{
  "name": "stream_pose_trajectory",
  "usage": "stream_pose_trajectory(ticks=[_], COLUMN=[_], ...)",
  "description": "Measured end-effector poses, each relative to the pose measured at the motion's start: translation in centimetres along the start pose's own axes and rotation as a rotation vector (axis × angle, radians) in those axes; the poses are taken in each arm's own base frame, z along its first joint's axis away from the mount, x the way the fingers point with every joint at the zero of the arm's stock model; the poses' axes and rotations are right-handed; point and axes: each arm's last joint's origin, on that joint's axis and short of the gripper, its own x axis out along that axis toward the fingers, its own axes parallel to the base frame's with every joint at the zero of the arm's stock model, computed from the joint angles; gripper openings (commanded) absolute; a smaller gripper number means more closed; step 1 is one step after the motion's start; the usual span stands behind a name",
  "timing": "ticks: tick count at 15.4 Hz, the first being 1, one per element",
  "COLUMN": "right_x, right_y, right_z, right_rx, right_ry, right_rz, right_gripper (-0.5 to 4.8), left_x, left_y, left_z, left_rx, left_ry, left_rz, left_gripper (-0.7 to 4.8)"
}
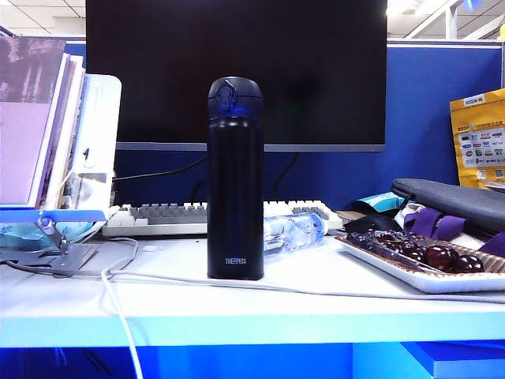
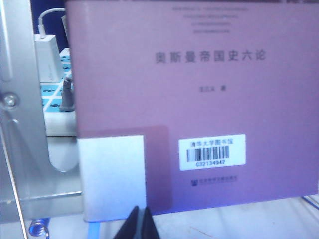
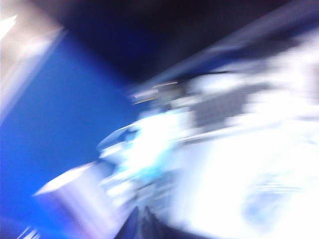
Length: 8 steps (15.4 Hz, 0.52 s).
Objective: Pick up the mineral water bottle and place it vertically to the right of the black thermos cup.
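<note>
The black thermos cup (image 1: pixel 235 180) stands upright in the middle of the white table, with small white lettering near its base. The mineral water bottle (image 1: pixel 293 231) lies on its side just behind the thermos and to its right, and the thermos hides one end of it. Neither gripper shows in the exterior view. In the left wrist view my left gripper (image 2: pixel 140 225) is shut and empty, facing a purple book (image 2: pixel 199 99). The right wrist view is smeared by motion. My right gripper (image 3: pixel 142 225) shows there as two dark tips close together, with nothing seen between them.
At the right, a white tray (image 1: pixel 426 281) of dark round fruit sits beside a grey pouch (image 1: pixel 450 197). A keyboard (image 1: pixel 158 215) and a monitor (image 1: pixel 237 71) stand behind. Books in a metal bookend (image 1: pixel 47 126) are at the left. A white cable (image 1: pixel 118 316) hangs over the front edge.
</note>
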Motion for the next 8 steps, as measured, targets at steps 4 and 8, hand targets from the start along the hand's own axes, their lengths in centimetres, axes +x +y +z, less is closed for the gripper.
stream_pose_trajectory(ticks=[4,8], right_x=[3.8,5.4], right_y=[-2.8,-3.2], right_z=[-0.7,-1.2], right_rx=[0.046,-0.014], right_ry=[0.006,-0.082], right_rz=[-0.144,-0.307], right_gripper=[4.79,4.79], left_x=[0.0,0.0], left_y=[0.0,0.0], left_z=[0.0,0.0], left_rx=[0.0,0.0], left_ry=[0.0,0.0], left_rz=[0.0,0.0], left_gripper=[-0.02,-0.02])
